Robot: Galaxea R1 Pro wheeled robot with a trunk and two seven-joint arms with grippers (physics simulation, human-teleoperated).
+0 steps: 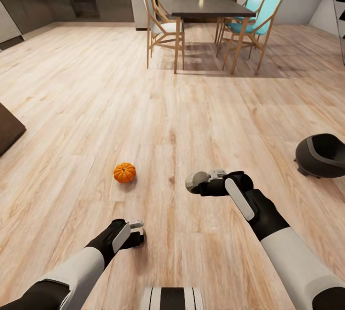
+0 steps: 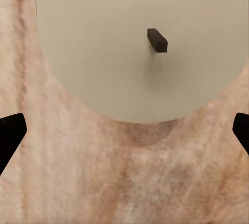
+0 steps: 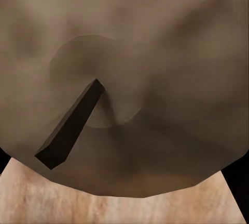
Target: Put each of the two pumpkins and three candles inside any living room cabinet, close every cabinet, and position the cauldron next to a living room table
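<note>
From the head view, the right gripper (image 1: 197,183) pinches a candle (image 1: 194,180); carry it level. A pumpkin (image 1: 124,172) sits on the floor (image 1: 191,109), ahead of the left gripper (image 1: 136,231). The left wrist view shows a second candle (image 2: 140,42) close, maybe held; I cannot tell. The right wrist view shows its candle's top (image 3: 124,89) right up close.

Both arms reach forward and low, white sleeves into black wrists. The right gripper (image 1: 192,183) is clamped on a candle (image 1: 194,180), forearm angled inward. The left gripper (image 1: 140,233) sits lower, fingers barely visible; its grip is unclear.
</note>
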